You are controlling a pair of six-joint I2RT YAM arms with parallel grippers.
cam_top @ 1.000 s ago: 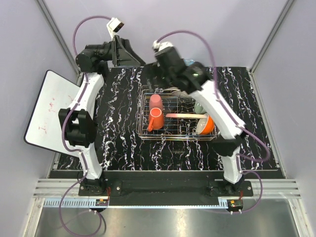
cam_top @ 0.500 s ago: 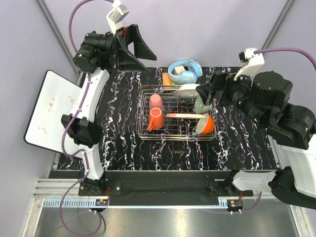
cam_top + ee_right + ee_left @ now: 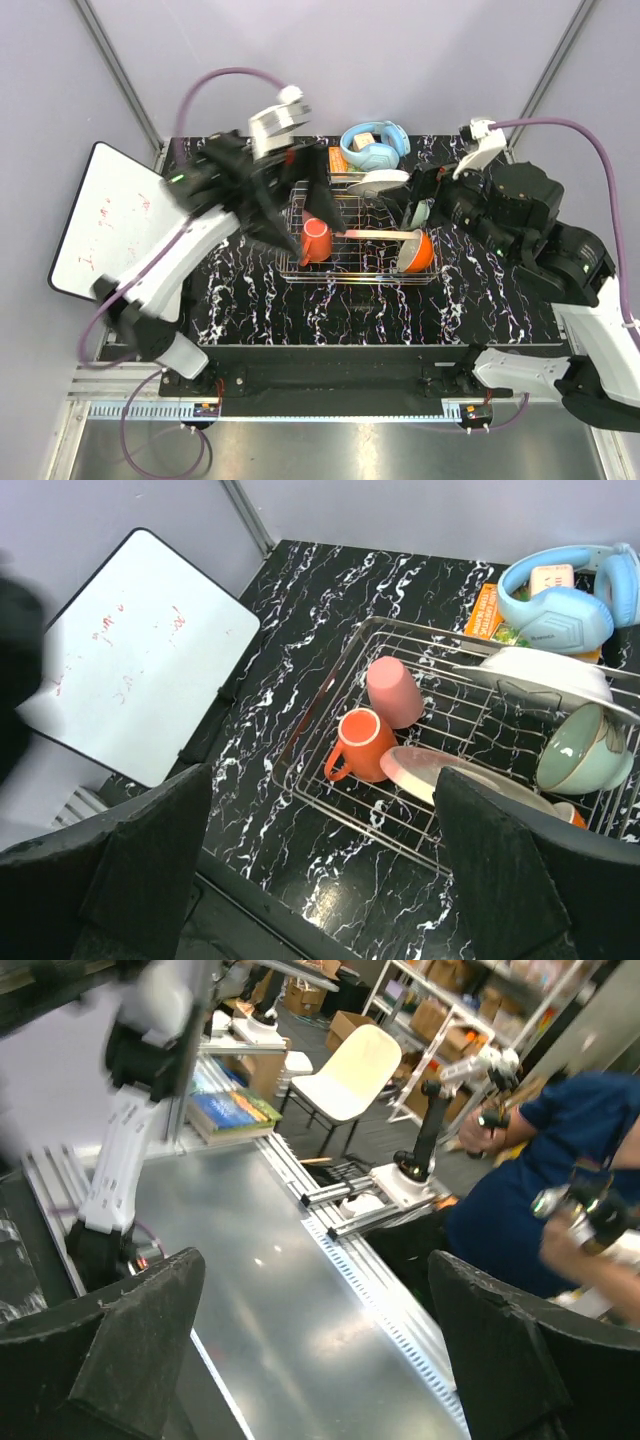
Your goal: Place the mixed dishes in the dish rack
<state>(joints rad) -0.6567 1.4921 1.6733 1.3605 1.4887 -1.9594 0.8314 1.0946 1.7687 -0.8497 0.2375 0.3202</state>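
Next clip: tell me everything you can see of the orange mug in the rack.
The orange mug looks glossy, like glazed ceramic, orange, with a loop handle on its near-left side. It rests tilted on the wires in the left part of the wire dish rack, with its closed base showing from above. The salmon-pink cup lies just behind it, seemingly touching it. The pink-rimmed plate sits close on its right. Nothing grips it.

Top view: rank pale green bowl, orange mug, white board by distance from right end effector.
1. pale green bowl, beside the right end effector.
2. orange mug, left end of the dish rack.
3. white board, far left.
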